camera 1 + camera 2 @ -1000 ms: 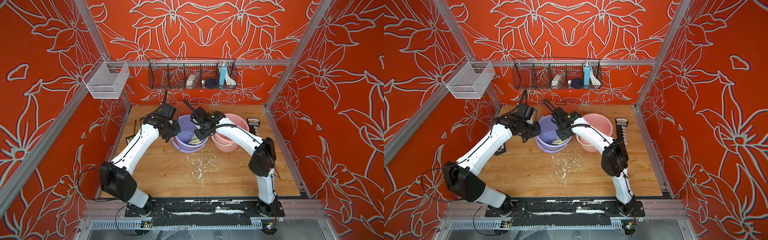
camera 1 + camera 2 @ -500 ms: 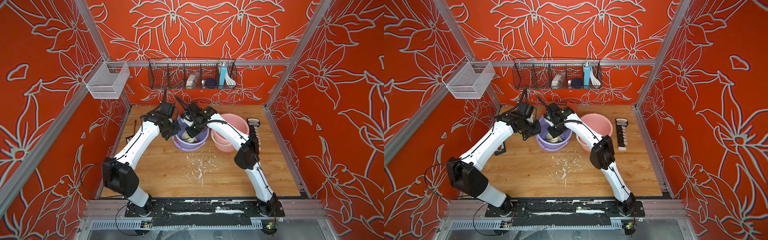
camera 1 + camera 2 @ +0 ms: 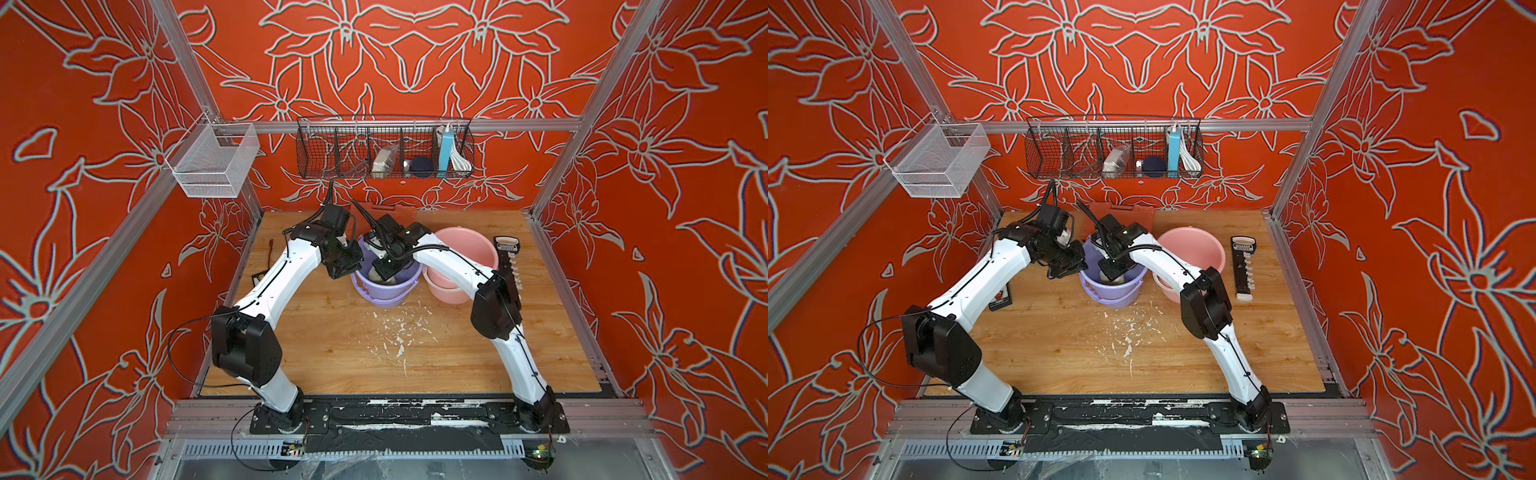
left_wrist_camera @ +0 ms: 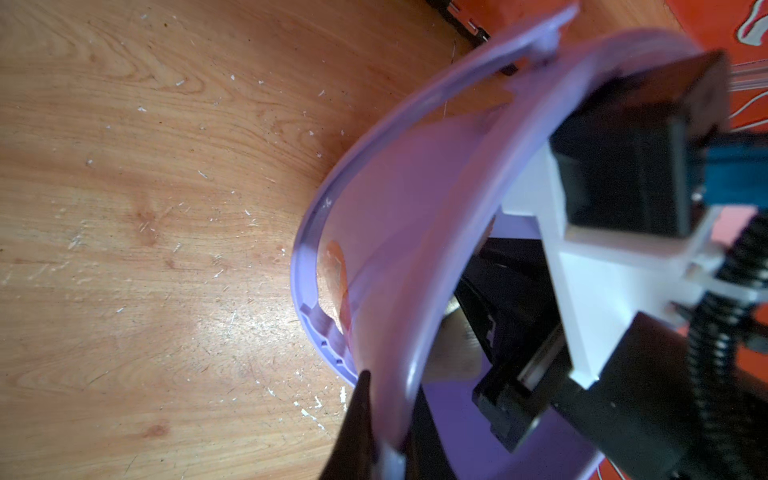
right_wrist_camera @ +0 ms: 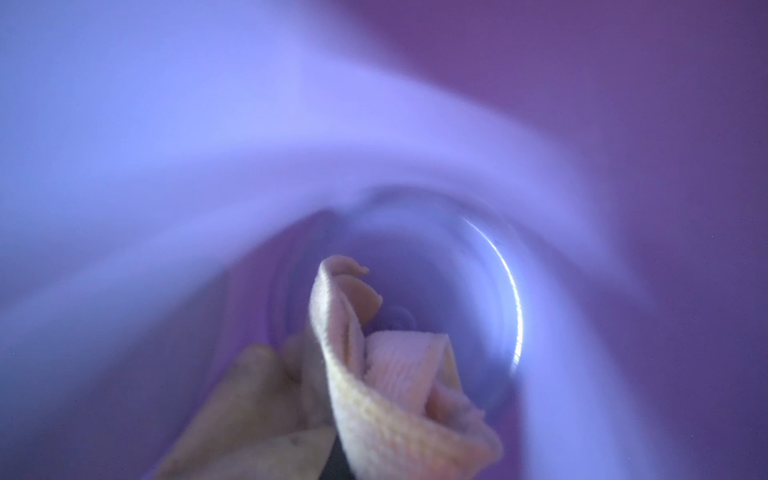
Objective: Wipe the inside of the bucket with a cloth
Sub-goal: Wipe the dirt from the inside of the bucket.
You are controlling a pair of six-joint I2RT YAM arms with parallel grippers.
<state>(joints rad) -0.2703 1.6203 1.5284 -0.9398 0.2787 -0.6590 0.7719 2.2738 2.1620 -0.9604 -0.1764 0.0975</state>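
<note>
Right wrist, cloth point(image 5: 376, 399) clamped in right claw point(image 3: 384, 269)

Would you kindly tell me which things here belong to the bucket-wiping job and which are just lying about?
In the job:
purple bucket
cloth inside it

Just lying about:
pink bucket
black-and-white strip
black wire basket
white mesh basket

From high at six o'clock, both top views show us the whole scene (wrist cameras hug the bucket point(image 4: 415, 232)).
</note>
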